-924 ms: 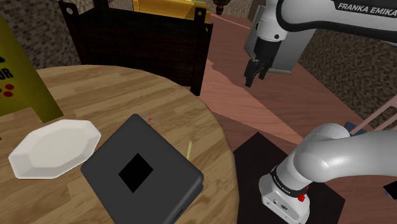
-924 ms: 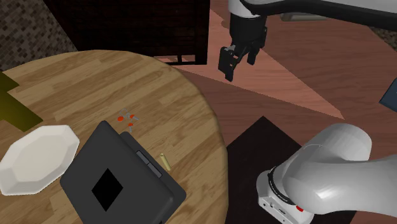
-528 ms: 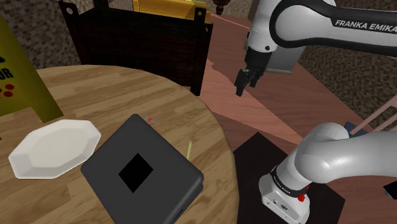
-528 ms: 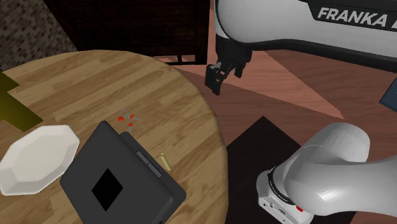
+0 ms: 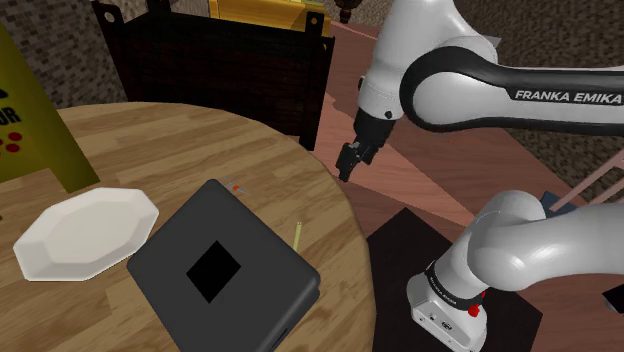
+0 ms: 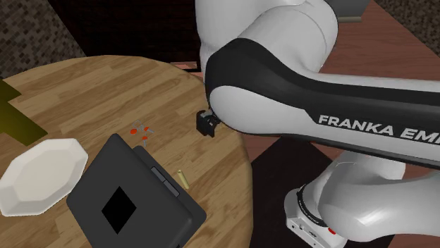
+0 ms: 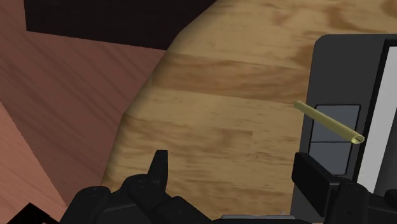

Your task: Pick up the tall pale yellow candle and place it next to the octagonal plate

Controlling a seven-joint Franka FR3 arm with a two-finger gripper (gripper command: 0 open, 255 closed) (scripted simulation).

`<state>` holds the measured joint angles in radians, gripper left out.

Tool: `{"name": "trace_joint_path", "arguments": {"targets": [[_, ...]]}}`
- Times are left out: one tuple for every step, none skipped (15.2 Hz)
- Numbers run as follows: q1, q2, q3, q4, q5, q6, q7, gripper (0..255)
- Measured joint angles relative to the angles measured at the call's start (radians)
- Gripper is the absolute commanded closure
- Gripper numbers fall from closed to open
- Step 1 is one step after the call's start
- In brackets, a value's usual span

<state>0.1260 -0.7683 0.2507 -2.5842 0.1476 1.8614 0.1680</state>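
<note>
Round wooden counter (image 5: 200, 150) fills the shoulder view's left. My arm (image 5: 470, 85) reads "FRANKA EMIKA". One dark box (image 5: 225, 265) at lower centre, one white octagonal plate (image 5: 85, 232) left, my end effector (image 5: 348, 162) spread and empty, one thin pale yellow candle (image 5: 298, 235) just right of the box.

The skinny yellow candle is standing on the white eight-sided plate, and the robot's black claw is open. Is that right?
Not quite. The thin pale yellow candle stands on the round wooden table, right beside the dark grey square box, apart from the white octagonal plate, as the shoulder view shows. The black gripper is indeed open.
</note>
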Motion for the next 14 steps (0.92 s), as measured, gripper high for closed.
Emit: {"name": "trace_joint_path", "arguments": {"targets": [[0.011,0.004,0.020,-0.011,0.013,0.026,0.015,0],[0.023,0.008,0.040,-0.026,0.027,0.056,0.030,0],[0.036,0.017,0.066,-0.031,0.042,0.082,0.051,0],[0.041,0.035,0.084,-0.031,0.050,0.111,0.063,0],[0.050,0.053,0.110,-0.034,0.062,0.144,0.082,0],[0.061,0.072,0.139,-0.032,0.074,0.173,0.107,0],[0.068,0.088,0.163,-0.032,0.083,0.202,0.125,0],[0.077,0.098,0.186,-0.038,0.092,0.229,0.142,0],[0.084,0.110,0.208,-0.038,0.099,0.253,0.159,0],[0.086,0.135,0.234,-0.029,0.102,0.281,0.179,0],[0.085,0.164,0.260,-0.024,0.103,0.316,0.197,0],[0.084,0.190,0.286,-0.017,0.103,0.346,0.217,0],[0.085,0.207,0.305,-0.019,0.104,0.372,0.231,0],[0.086,0.215,0.315,-0.026,0.106,0.391,0.237,0]]}}
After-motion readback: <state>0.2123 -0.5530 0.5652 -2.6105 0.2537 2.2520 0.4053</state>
